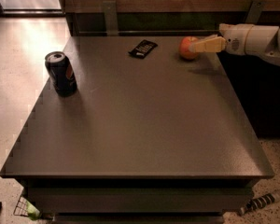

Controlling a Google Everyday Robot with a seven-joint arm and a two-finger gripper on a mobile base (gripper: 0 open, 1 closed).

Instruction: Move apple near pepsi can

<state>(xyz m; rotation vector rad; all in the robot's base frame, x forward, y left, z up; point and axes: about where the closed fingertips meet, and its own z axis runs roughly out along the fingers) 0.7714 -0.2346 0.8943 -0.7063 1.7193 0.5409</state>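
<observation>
The apple (185,48), round and red-orange, sits on the dark table (140,125) at its far right. My gripper (194,46) comes in from the right on a white arm and its tan tip overlaps the apple's right side, low over the table. The pepsi can (60,73), dark with a silver top, stands upright near the table's left edge, far from the apple.
A flat black packet (143,48) lies at the far middle of the table, left of the apple. A wooden wall with metal brackets runs behind the table. Bright floor lies to the left, and a striped object (261,202) lies on the floor at lower right.
</observation>
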